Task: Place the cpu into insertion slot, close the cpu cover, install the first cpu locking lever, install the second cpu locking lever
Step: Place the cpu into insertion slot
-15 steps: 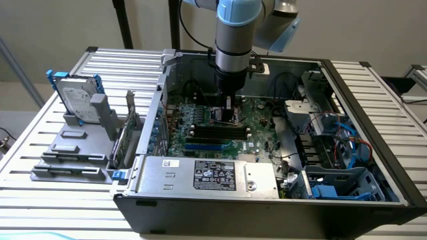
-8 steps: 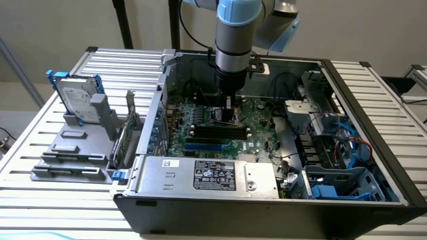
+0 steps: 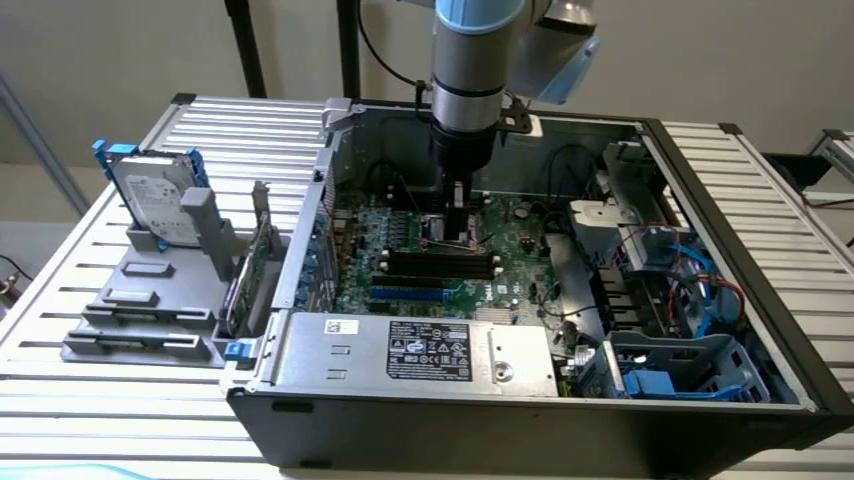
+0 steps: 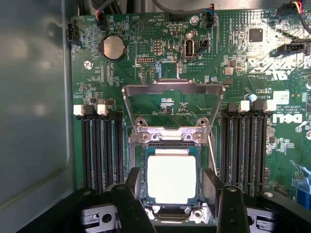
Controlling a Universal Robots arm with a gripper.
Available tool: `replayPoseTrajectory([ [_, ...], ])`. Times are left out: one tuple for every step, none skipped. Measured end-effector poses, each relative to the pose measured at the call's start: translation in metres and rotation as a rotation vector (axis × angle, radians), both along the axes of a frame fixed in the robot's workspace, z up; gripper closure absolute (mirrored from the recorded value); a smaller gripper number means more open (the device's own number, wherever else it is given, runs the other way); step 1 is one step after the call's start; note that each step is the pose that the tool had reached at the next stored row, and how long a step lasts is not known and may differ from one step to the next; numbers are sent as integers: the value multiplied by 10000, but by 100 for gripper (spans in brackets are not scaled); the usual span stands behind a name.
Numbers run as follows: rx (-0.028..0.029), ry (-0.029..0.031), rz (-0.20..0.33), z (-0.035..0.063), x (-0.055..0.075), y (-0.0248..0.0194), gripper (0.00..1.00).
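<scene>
Arm (image 3: 467,60) reaching down into the open case (image 3: 400,430), over the green board (image 3: 400,250). In the wrist view the gripper (image 4: 172,180) is standing wide, its fingers (image 4: 132,187) straddling the slot (image 4: 170,146), one on each side, with a gap showing between each finger and the cpu (image 4: 171,172). The cpu is lying flat in the slot, pale face up. The cover (image 4: 172,88) is standing swung open, clear of the slot, with board showing through its window. A thin lever (image 4: 211,155) is slanting just beside the slot. Memory slots (image 4: 99,150) are flanking the slot on both sides.
</scene>
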State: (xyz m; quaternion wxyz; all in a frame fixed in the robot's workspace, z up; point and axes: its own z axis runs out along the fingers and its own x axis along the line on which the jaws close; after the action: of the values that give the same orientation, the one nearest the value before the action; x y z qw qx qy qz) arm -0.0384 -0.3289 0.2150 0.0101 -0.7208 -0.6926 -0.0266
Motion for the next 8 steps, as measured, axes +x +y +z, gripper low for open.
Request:
replayPoseTrajectory([
  [1, -1, 1, 23, -11, 0, 38],
  [-2, 1, 1, 39, -28, 0, 38],
  [0, 0, 0, 48, -52, 0, 40],
  [2, -1, 0, 54, -80, 0, 46],
  [2, -1, 0, 59, -113, 0, 53],
  [0, 0, 1, 63, -150, 0, 53],
  [0, 0, 0, 66, -190, 0, 59],
  [0, 0, 0, 69, -235, 0, 64],
])
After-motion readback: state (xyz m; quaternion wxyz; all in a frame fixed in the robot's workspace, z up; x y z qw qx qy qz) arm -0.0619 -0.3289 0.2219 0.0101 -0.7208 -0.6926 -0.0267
